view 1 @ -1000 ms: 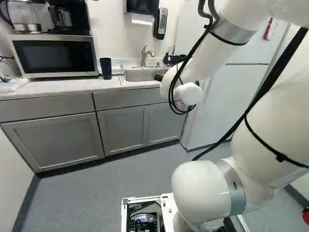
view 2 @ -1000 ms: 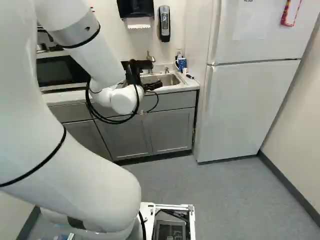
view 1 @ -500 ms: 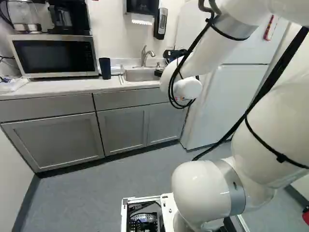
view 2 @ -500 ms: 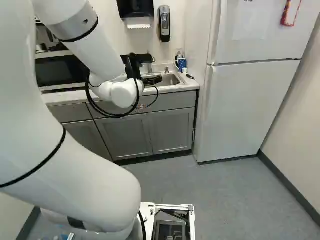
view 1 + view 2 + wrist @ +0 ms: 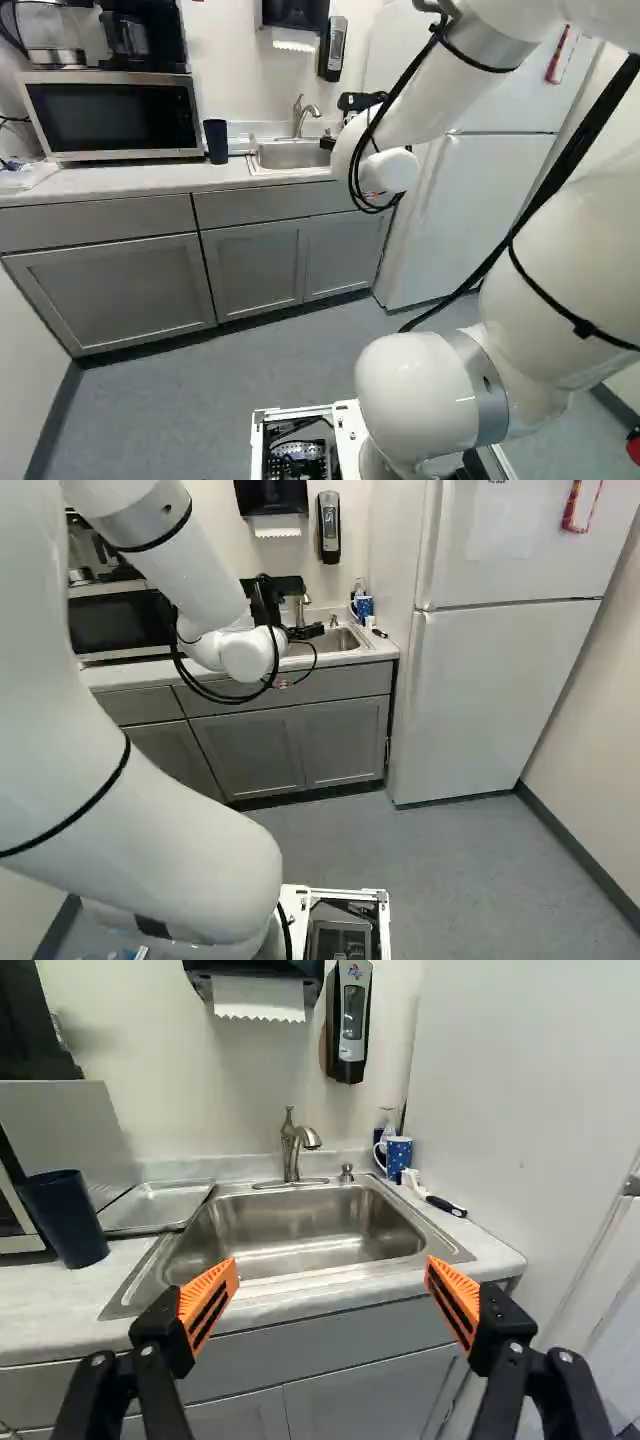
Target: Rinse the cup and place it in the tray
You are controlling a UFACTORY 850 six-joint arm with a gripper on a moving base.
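Observation:
My gripper shows in the right base view as a black part in front of the sink, its fingertips hard to make out. In the wrist view the gripper stands wide open, nothing between its orange pads. Ahead of it lies the steel sink with its faucet. The shallow metal tray is beside the basin, and a dark blue cup stands upright near it, close to the microwave. A blue patterned mug sits at the basin's other back corner. The cup also shows in the left base view.
The microwave and coffee makers stand along the counter. A fridge is beside the sink. Behind the mug are bottles, with a black-handled brush in front. Towel and soap dispensers hang above. Cabinets front the counter.
My arm's wrist end has risen in both base views, carrying the gripper up in front of the sink. The base, cup and counter items have not shifted.

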